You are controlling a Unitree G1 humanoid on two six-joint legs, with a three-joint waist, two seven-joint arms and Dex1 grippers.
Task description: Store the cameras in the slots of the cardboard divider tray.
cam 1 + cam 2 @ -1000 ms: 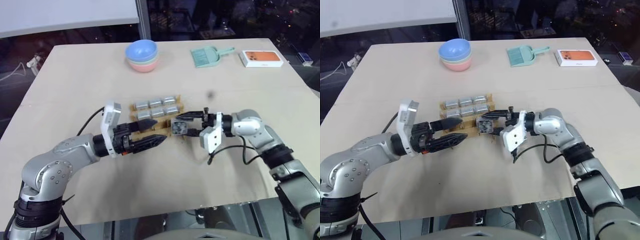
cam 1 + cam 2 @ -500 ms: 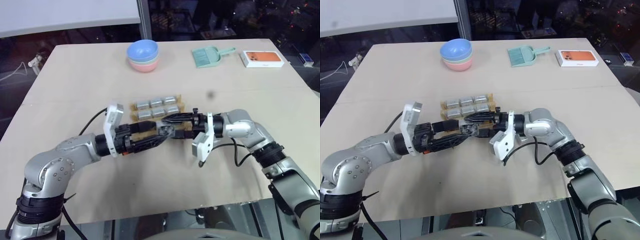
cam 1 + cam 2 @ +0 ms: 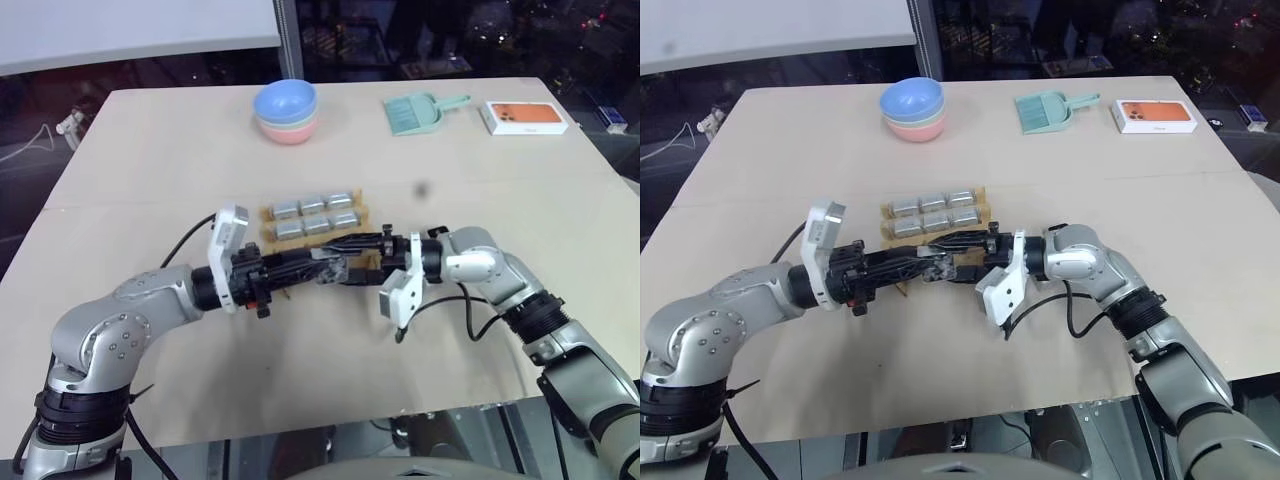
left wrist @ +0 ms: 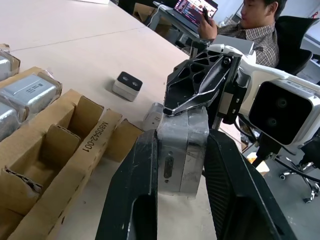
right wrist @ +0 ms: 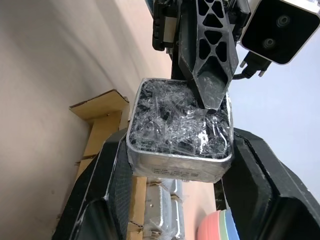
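Observation:
A silver-grey camera [image 4: 181, 142] with a black face wrapped in crinkled film [image 5: 179, 120] hangs just above the table, in front of the cardboard divider tray [image 4: 92, 137]. Both grippers are shut on it. My left gripper [image 4: 182, 137] reaches in from the left and clamps its two sides. My right gripper [image 5: 180, 145] comes from the right and grips it across the other way. Several more cameras [image 3: 311, 206] fill the tray's two back rows. The front slots [image 4: 60, 142] stand open. Another small camera [image 4: 126, 85] lies loose on the table to the right of the tray.
At the far side of the table are a stack of pastel bowls [image 3: 286, 110], a mint-green dustpan [image 3: 420, 112] and a white-and-orange box [image 3: 525, 116]. A person [image 4: 250, 20] sits beyond the table's right edge.
My right gripper has carried the camera left, to between the left gripper's fingers. The left gripper, open a second ago, has closed on it.

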